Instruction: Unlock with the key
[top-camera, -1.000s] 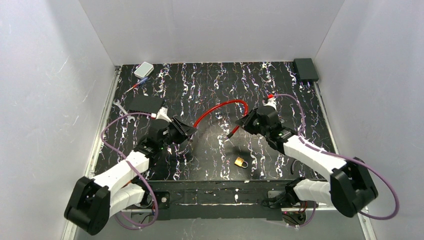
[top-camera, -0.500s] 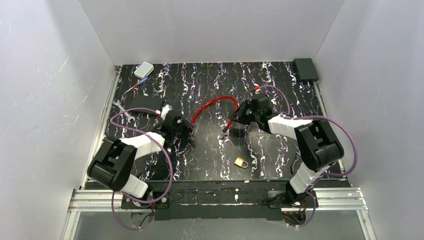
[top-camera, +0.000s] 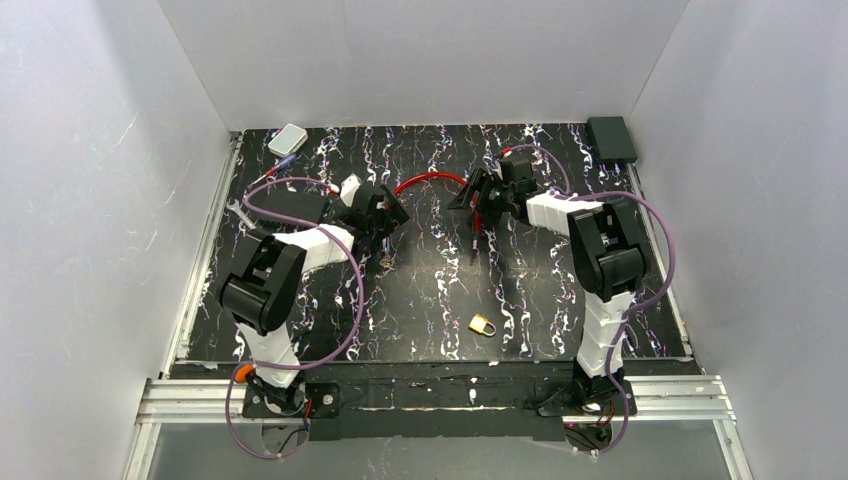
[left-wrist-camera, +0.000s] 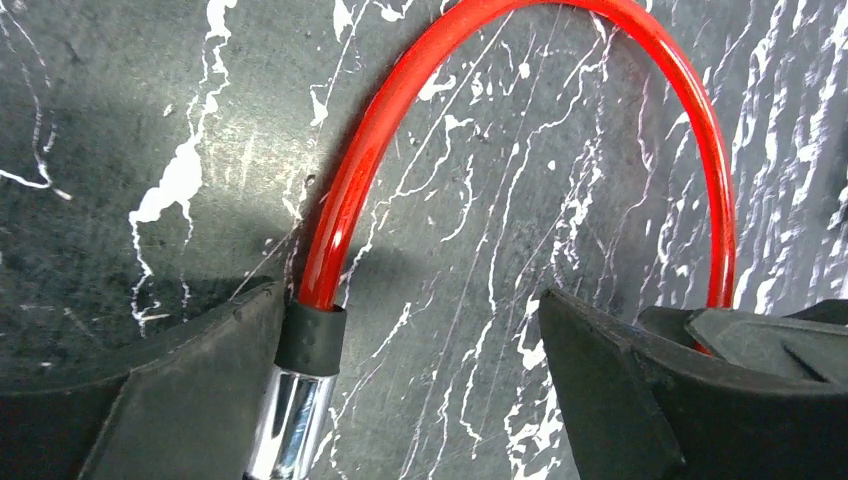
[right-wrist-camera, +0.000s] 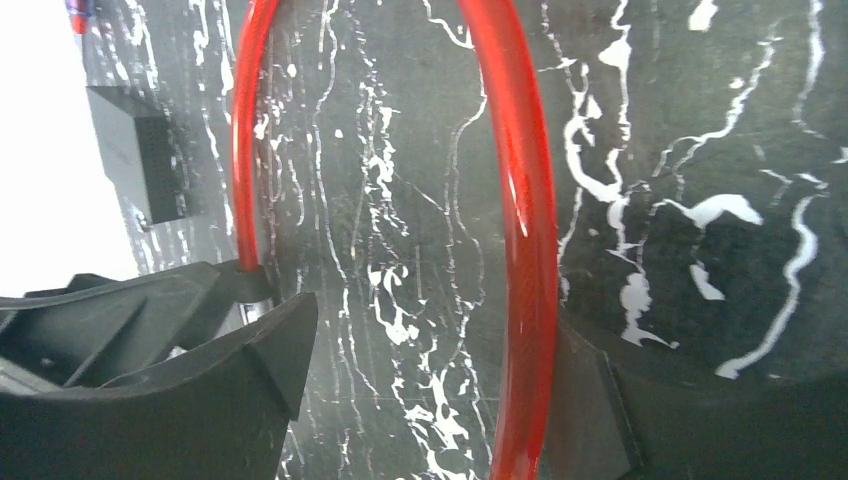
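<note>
A red cable (top-camera: 430, 180) with a chrome end lies in an arc on the black speckled table between my two grippers. My left gripper (top-camera: 385, 212) stands open; in the left wrist view (left-wrist-camera: 415, 345) the cable (left-wrist-camera: 345, 200) runs to its chrome tip (left-wrist-camera: 290, 420), which rests against the left finger. My right gripper (top-camera: 478, 200) is open too (right-wrist-camera: 430, 350), and the cable (right-wrist-camera: 525, 200) passes just beside its right finger. A small brass padlock (top-camera: 482, 325) lies near the front of the table, apart from both grippers. I cannot make out a key.
A white box (top-camera: 288, 139) and a black box (top-camera: 611, 139) sit in the back corners. A wrench (top-camera: 243, 213), a black block (top-camera: 288, 206) and a small screwdriver (top-camera: 272, 170) lie at the back left. White walls close in three sides.
Both arms swung toward the back of the table, taking the red cable with them. Both grippers went from shut on the cable ends to wide open.
</note>
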